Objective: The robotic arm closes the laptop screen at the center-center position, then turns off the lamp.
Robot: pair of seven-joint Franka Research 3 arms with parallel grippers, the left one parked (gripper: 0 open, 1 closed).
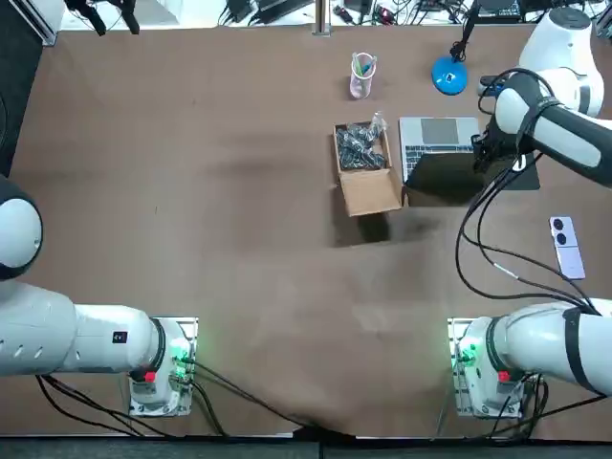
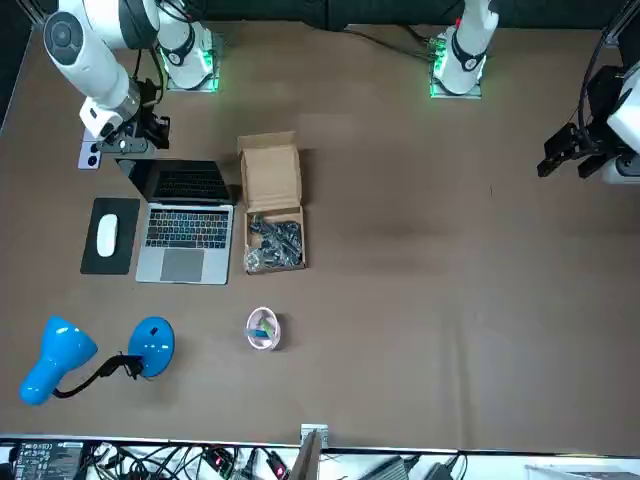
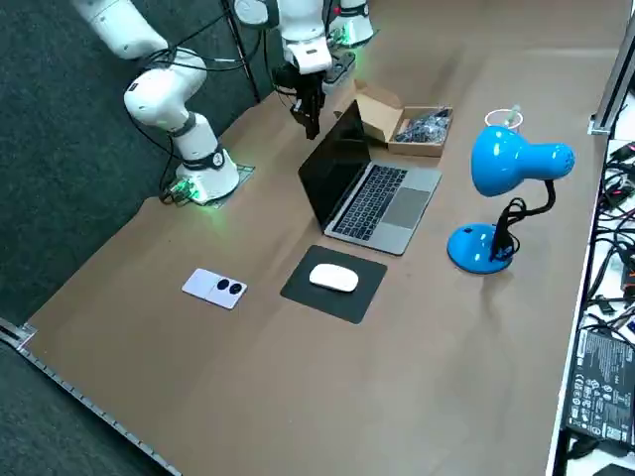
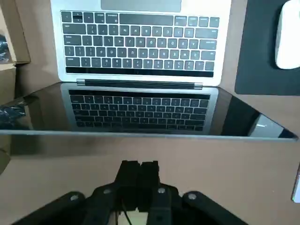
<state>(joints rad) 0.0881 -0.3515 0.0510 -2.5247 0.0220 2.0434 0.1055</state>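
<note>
The laptop point(image 3: 372, 193) sits open near the far right part of the table point(image 1: 191, 191). Its lid is raised, its screen is dark and mirrors the keys, and its keyboard faces away from the robot. The right gripper point(image 4: 139, 171) hangs just behind the lid's top edge, on the robot's side of the laptop, with its two black fingers pressed together on nothing. From where I stand I cannot tell whether they touch the lid.

A cardboard box point(image 2: 272, 200) lies just beside the laptop on the robot's left. Its flaps are open and a bag of small dark parts lies inside. On the laptop's other side is a black mouse pad point(image 3: 298, 288) with a white mouse point(image 3: 333, 279) resting on it.

The blue desk lamp point(image 2: 150, 342) stands beyond the laptop's front edge, away from the robot, with its head bent out past the mouse pad. A small clear cup point(image 1: 362, 75) stands beyond the box on that same far side. A pale phone point(image 1: 565, 246) lies flat on the robot's side of the laptop, out past the mouse pad.
</note>
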